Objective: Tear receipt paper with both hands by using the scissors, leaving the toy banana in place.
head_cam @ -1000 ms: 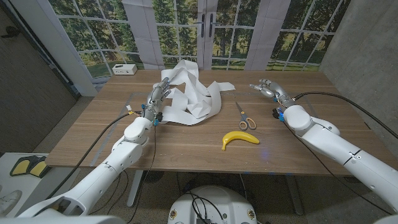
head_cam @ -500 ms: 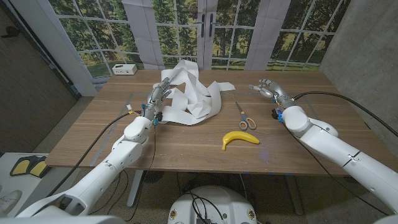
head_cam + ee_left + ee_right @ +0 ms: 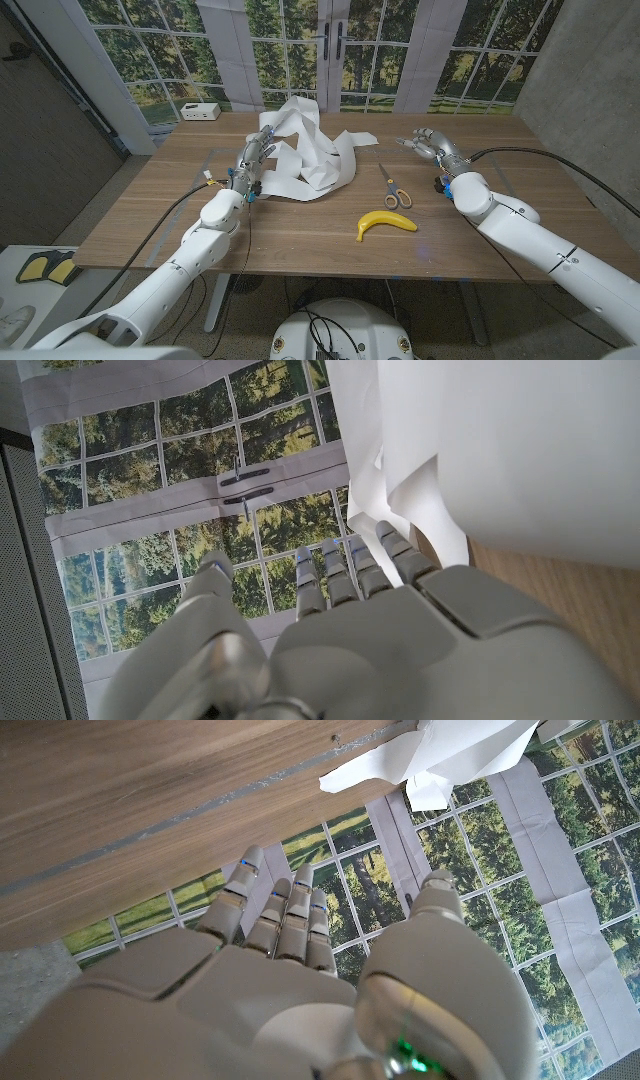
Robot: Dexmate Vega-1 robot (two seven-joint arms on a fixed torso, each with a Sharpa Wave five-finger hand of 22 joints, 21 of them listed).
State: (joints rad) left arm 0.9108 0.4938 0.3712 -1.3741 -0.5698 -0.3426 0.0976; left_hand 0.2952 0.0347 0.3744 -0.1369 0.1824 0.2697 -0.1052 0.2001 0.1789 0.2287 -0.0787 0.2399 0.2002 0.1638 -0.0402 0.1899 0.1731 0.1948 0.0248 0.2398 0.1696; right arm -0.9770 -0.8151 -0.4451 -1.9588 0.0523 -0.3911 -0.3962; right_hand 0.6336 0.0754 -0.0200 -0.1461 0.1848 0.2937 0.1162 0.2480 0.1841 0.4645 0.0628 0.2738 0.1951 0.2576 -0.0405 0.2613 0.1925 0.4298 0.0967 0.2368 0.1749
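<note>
**Both hands idle, paper and scissors untouched**

On the wooden tabletop (image 3: 150,225) one heap of white receipt paper (image 3: 310,150) is lying crumpled toward the far side, left of centre. One pair of scissors (image 3: 393,187), orange handles nearest the robot, is lying to the paper's right, apart from it. One yellow toy banana (image 3: 384,223) is sitting just in front of the scissors, nearer the robot's edge, not touching them.

One small white box (image 3: 201,111) is standing at the far left corner; any writing on it is too small to read. No open container showing w/ contents.

Left hand (image 3: 254,157) is sitting at the paper's left edge, fingers (image 3: 330,572) reaching out straight and close together, gripping nothing; in the left wrist view a paper fold is hanging right beside the fingertips, contact can't be told.

Right hand (image 3: 429,143) is hovering over the far right of the tabletop, well apart from scissors & paper, fingers (image 3: 285,915) loosely extended, thumb set apart, holding nothing.

Two arms, two hands counted.
</note>
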